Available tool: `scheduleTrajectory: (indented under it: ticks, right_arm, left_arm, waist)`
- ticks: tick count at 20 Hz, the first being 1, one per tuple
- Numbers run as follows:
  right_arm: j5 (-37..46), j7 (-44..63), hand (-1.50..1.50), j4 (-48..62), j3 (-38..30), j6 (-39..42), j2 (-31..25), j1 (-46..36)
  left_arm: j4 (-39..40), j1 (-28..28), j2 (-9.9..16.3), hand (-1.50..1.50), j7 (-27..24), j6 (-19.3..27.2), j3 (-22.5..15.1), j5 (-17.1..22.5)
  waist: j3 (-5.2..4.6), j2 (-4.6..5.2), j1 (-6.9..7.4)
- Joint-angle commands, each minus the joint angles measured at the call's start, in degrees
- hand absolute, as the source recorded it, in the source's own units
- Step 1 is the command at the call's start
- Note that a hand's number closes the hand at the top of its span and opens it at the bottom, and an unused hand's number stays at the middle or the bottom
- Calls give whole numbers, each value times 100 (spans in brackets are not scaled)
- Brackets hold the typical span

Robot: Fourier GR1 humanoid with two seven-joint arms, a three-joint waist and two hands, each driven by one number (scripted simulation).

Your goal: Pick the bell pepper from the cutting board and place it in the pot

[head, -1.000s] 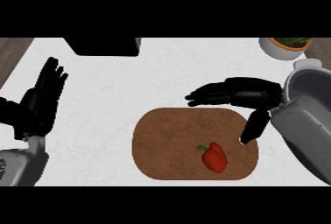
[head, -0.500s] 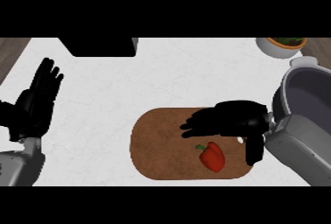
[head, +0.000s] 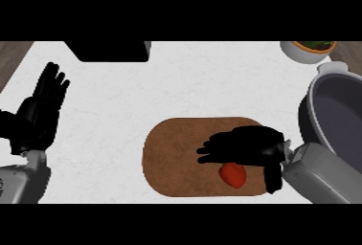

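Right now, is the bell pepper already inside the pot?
No, the bell pepper lies on the cutting board under the right hand, outside the pot.

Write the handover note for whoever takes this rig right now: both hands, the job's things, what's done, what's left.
Right hand: over the cutting board, fingers spread above the upper end of the red bell pepper; not closed on it.
Left hand: open, fingers up, resting at the left edge.
Bell pepper: lies on the board's lower right part, partly under the right hand.
Pot: grey, at the right edge, right of the board; nothing shows in its visible part.
Done: right hand is placed above the pepper.
Left: close on the pepper, lift it, carry it right, set it in the pot.
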Motion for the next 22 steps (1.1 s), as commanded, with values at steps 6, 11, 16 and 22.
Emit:
scheduleTrajectory:
  ticks: [6, 11, 16, 22]
  right_arm:
    - [980, -408, -150, 240, -256, -46, 411, 407]
    - [1435, -693, -150, 863, -316, -186, 739, 366]
    - [1775, -277, -150, 456, -375, -108, 903, 662]
    - [2244, -1184, -150, 1875, -472, -615, 1250, 284]
  left_arm:
    - [70, 228, -246, 0, -230, -286, 182, -231]
    - [317, -25, -386, 0, -259, -347, 264, -372]
    - [-330, -23, -299, 0, 438, -349, 271, -464]
    - [-47, 115, -419, 0, 102, -565, 511, -437]
  waist:
    - [0, 0, -5]
    - [0, 7, 2]
    - [0, -5, -19]
    - [1, 10, 18]
